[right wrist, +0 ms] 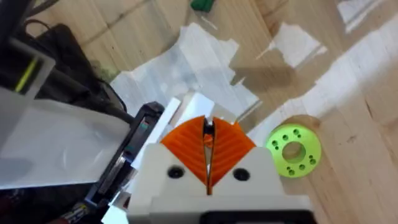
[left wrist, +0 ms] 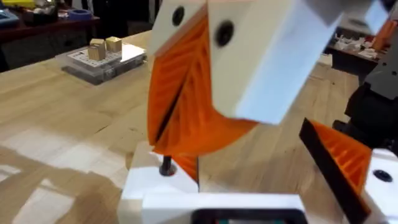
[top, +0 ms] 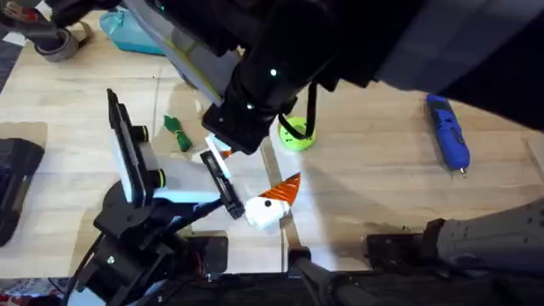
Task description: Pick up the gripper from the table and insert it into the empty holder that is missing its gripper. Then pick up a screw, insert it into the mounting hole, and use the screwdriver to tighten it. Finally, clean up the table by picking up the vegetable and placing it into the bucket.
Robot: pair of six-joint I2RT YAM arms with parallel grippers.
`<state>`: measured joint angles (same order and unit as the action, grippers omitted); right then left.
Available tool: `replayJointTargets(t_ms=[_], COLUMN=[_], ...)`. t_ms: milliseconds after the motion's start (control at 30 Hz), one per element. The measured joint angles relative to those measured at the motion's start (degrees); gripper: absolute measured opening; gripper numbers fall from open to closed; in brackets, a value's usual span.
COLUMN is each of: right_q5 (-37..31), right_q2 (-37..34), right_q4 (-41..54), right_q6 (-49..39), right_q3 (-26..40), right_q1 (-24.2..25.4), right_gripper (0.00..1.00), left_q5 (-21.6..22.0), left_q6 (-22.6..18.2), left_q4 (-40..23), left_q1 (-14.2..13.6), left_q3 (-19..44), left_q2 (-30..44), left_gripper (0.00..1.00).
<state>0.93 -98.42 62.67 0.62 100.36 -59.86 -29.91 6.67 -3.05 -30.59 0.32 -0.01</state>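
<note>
Overhead: screwdriver (top: 448,133) apart from vegetable (top: 177,133)

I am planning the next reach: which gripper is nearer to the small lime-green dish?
Left. The left gripper hangs beside the dish; the right gripper sits farther.

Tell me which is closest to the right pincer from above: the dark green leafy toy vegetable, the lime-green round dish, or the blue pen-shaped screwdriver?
From the right pincer in the overhead view:
1. and 2. Too close to call: the dark green leafy toy vegetable on its left and the lime-green round dish on its right.
3. The blue pen-shaped screwdriver, far off on the table's right side.
</note>
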Motion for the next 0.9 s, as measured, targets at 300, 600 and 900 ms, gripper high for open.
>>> replayJointTargets(t_ms=[300,600,900], right_q5=[0.46,3.06,2.78], right_q2=[-0.12,-0.12,-0.12], right_q4=[-0.74,-0.41,0.14], right_q6=[-0.30,-1.11,-1.51], right_q3=[0.04,0.04,0.04], right_q1=[-0.02,0.02,0.02], right_gripper=[0.006,0.006,0.251], left_q5=[0.00,-0.09,-0.09], left_q6=[0.19,0.16,0.14], left_q4=[0.04,0.04,0.06], left_q1=[-0.02,-0.02,-0.02], left_q3=[0.00,0.00,0.00], left_q2=[0.00,0.00,0.00], left_gripper=[0.991,0.991,0.991])
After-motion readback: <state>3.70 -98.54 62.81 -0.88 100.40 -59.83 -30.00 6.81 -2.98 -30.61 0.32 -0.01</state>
